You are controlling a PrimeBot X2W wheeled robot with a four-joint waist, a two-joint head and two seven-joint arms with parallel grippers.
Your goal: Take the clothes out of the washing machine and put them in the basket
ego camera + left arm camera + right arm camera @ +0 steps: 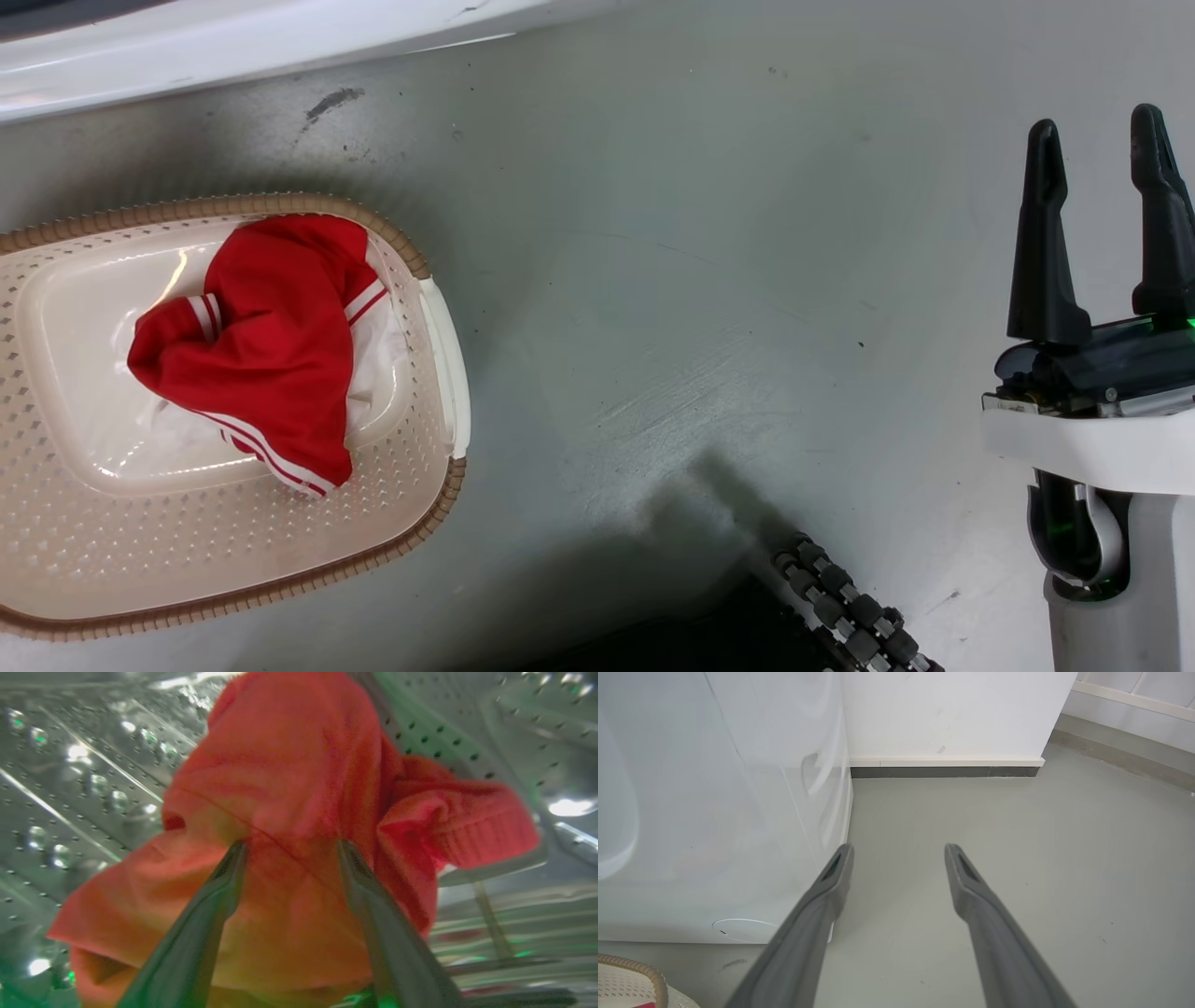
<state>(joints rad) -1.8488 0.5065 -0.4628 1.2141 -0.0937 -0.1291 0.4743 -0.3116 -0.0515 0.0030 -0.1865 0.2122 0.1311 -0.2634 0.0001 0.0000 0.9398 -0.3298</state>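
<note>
laundry looks half done: one red garment (261,345) lies crumpled in the basket (280,202). the basket sits on the floor (700,280) just in front of the washing machine (714,812), near enough, i'd say, that a short swing out of the machine would end over it.

the other red garment (289,765) is inside the washing machine, heaped against the perforated steel drum (84,788). the left gripper (293,844) is in there with it. its two fingers are spread apart and aimed at the middle of the heap, one on each side of a long crease. that spread seems meant to let the pincer take a thick bunch of cloth rather than a thin edge. nothing is pinched yet, and i can't tell whether the tips are pressing the fabric or are just short of it.

the right gripper (1097,121) hangs over bare floor off the washing machine's front corner, well apart from the basket. its fingers are apart and empty, parked there, i'd guess, to keep clear of the left arm's way.

to my eye the step in hand is the grab itself. the cloth is soft and loose, so a shallow bite could slip when it is pulled out of the washing machine.
</note>
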